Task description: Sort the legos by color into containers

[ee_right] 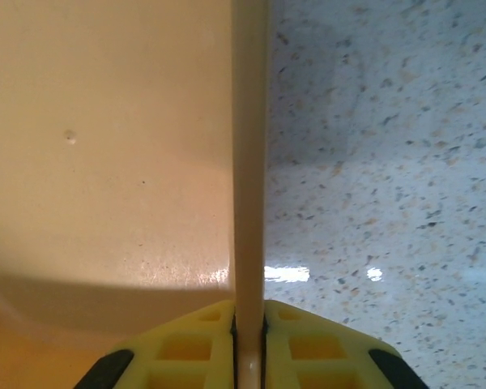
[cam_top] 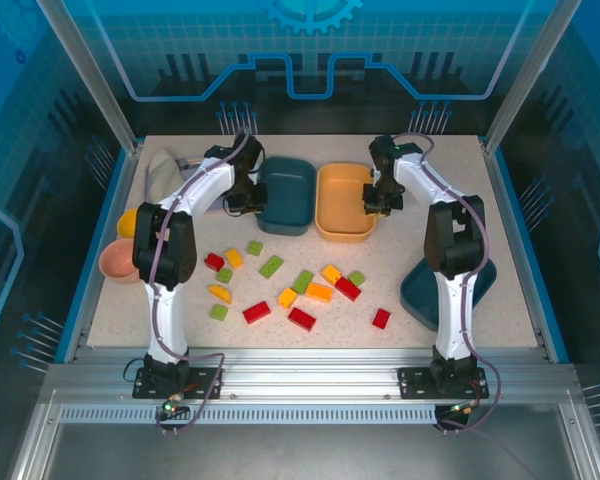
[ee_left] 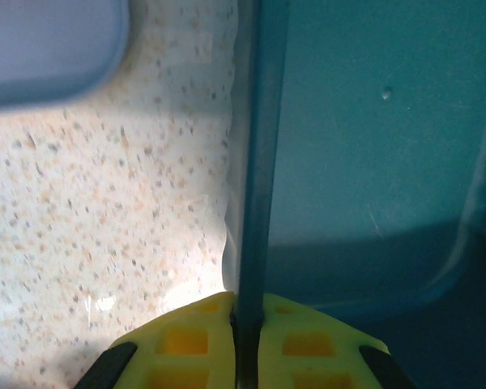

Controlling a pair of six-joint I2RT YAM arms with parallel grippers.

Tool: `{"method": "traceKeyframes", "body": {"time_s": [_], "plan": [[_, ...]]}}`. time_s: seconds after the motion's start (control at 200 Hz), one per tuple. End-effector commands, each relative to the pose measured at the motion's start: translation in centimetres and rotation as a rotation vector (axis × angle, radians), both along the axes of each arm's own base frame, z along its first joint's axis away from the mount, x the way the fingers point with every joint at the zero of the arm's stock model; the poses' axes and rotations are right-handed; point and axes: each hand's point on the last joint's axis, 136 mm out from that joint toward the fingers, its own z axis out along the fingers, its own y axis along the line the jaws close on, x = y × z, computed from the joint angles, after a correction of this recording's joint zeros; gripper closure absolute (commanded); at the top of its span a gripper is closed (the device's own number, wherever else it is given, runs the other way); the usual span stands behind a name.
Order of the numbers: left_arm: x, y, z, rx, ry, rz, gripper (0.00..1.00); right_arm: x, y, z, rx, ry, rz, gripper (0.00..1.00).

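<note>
Now the left gripper is closed on the teal tray rim, the right gripper on the orange tray rim, both arms stretched forward.

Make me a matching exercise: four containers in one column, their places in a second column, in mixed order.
1. far teal tray
2. orange tray
3. near teal tray
4. pink bowl

A. rim pinched by the right tool
B. at the left table edge
C. beside the right arm
D. rim pinched by the left tool

Pairs: 1-D, 2-A, 3-C, 4-B

Speckled table: bricks, trays, perhaps bowls
</note>
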Motion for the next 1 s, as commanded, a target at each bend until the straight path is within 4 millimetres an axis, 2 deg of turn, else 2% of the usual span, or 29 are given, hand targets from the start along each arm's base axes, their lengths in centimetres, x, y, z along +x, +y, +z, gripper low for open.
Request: {"method": "traceKeyframes", "body": {"time_s": [0.0, 0.04, 0.12, 0.18, 0.24, 0.27, 0.3, 0.33, 0.4, 0.51, 0.625, 0.715, 0.815, 0.995], "plan": [[1.1, -0.3, 0.0, 0.023, -0.017, -0.027, 1.0, -1.5, 1.2, 0.1, 0.031, 0.047, -0.021, 0.73], [1.1, -0.2, 0.1, 0.032, -0.017, -0.027, 0.99, -1.6, 1.0, 0.4, 0.025, 0.04, -0.03, 0.63], [0.9, 0.1, 0.5, 0.047, -0.021, -0.024, 0.81, -1.5, 0.4, 2.0, 0.005, -0.004, -0.045, 0.5], [0.8, 0.3, 1.1, 0.056, -0.037, -0.017, 0.63, -1.5, -0.2, 4.0, -0.003, -0.055, -0.061, 0.45], [0.8, 0.2, 2.2, 0.054, -0.063, -0.008, 0.54, -1.8, -1.3, 6.5, -0.018, -0.111, -0.091, 0.43], [0.8, 0.0, 3.1, 0.053, -0.084, -0.004, 0.51, -2.2, -2.0, 7.6, -0.03, -0.136, -0.11, 0.41], [0.9, -0.1, 4.0, 0.052, -0.106, 0.003, 0.44, -2.8, -2.9, 8.7, -0.042, -0.158, -0.14, 0.4], [0.8, -0.3, 4.9, 0.049, -0.124, 0.011, 0.37, -3.7, -3.8, 9.4, -0.051, -0.17, -0.176, 0.39], [0.6, -0.8, 7.3, 0.022, -0.169, 0.048, 0.29, -6.2, -6.5, 10.3, -0.047, -0.187, -0.291, 0.38], [-0.9, -2.9, 10.6, -0.07, -0.227, 0.068, 0.27, -11.9, -10.1, 8.8, 0.033, -0.144, -0.505, 0.36], [-4.0, -6.9, 12.3, -0.225, -0.245, 0.042, 0.28, -17.1, -12.7, 7.7, 0.061, -0.119, -0.673, 0.39], [-7.4, -10.0, 12.2, -0.31, -0.216, -0.001, 0.28, -20.8, -15.3, 7.2, -0.019, -0.105, -0.783, 0.39], [-10.7, -12.2, 11.4, -0.355, -0.166, -0.024, 0.29, -24.6, -17.5, 6.8, -0.11, -0.043, -0.884, 0.36], [-15.4, -14.8, 10.5, -0.374, -0.113, -0.086, 0.29, -28.1, -19.2, 5.8, -0.212, 0.025, -0.945, 0.28]]}}
